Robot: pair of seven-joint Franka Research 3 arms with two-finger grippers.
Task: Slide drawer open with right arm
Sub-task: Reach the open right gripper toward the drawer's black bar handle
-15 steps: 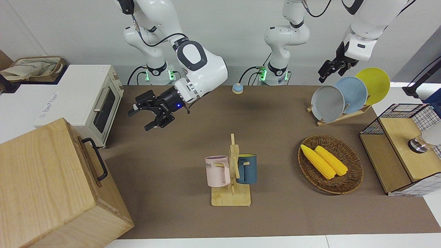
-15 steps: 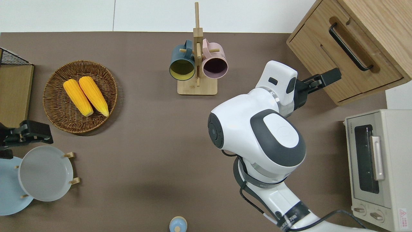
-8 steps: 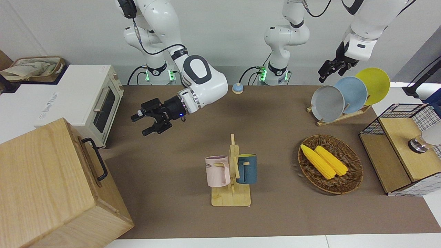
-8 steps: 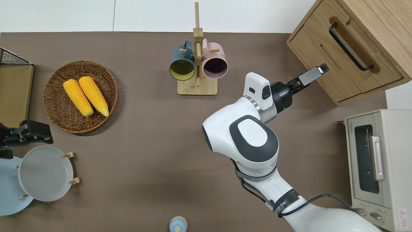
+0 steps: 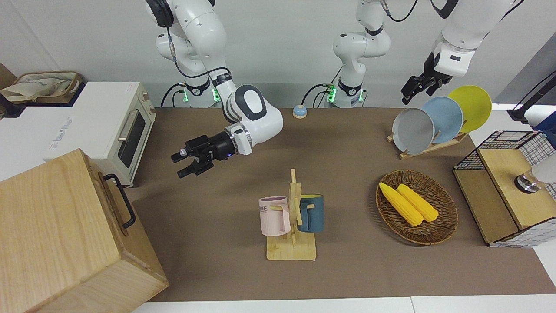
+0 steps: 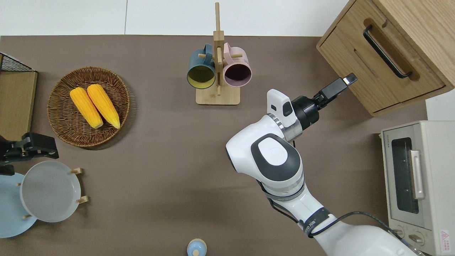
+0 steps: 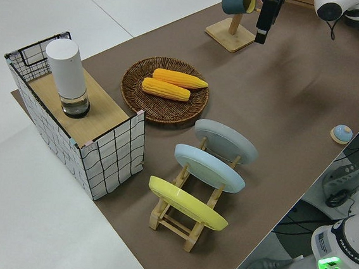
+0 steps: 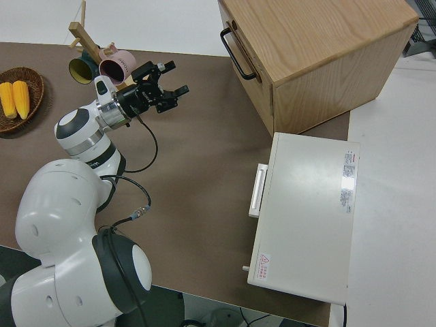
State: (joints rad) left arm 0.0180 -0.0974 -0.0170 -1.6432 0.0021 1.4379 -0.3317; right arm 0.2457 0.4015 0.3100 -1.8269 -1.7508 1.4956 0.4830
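Stiff wooden drawer [image 6: 382,67] in the cabinet [image 6: 408,42] at the right arm's end of the worktop [image 6: 160,160], likely sliding easily, best gripped mid-handle [image 6: 385,51]; right claw [image 5: 186,164] spread, apart from it.

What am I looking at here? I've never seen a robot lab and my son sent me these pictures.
Two white robot arms stand at a brown table, filmed from across it, from above, and from each side. The right gripper, its fingers open and holding nothing, hangs over bare table near the drawer of a wooden cabinet; the drawer looks shut. The left gripper is parked. On the table: a toaster oven, a mug rack with a pink and a blue mug, a basket holding two corn cobs, and a rack of plates.
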